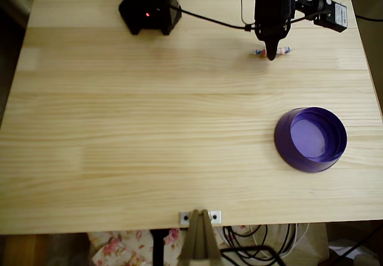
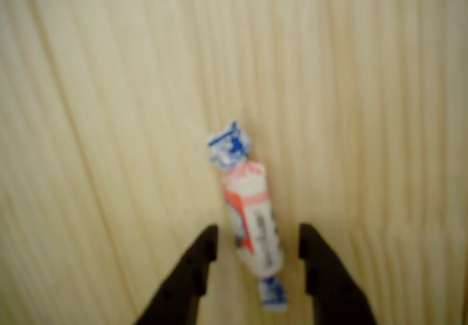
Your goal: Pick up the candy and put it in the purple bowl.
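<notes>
At the table's far right in the overhead view, I see the gripper open, fingers straddling the candy, which lies flat on the wood. The bowl sits well apart, nearer the front edge.

Home hobby setup: pine table, floral fabric, loose cables.

no legible text anywhere. candy wrapper has blue and red print in wrist view, too blurred to read.
</notes>
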`<control>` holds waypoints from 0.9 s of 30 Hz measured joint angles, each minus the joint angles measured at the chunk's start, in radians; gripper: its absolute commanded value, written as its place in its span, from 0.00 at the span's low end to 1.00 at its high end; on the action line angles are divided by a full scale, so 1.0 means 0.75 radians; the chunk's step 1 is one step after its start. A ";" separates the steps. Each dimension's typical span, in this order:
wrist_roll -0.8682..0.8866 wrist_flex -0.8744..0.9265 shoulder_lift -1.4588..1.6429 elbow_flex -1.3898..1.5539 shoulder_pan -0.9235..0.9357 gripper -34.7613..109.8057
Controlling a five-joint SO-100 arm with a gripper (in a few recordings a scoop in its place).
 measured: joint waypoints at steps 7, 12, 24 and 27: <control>0.000 -0.027 -0.059 -0.025 0.000 0.31; 0.000 -0.029 -0.076 -0.033 0.000 0.24; -0.022 0.127 -0.014 -0.131 0.098 0.24; -0.035 0.202 0.037 -0.247 0.145 0.24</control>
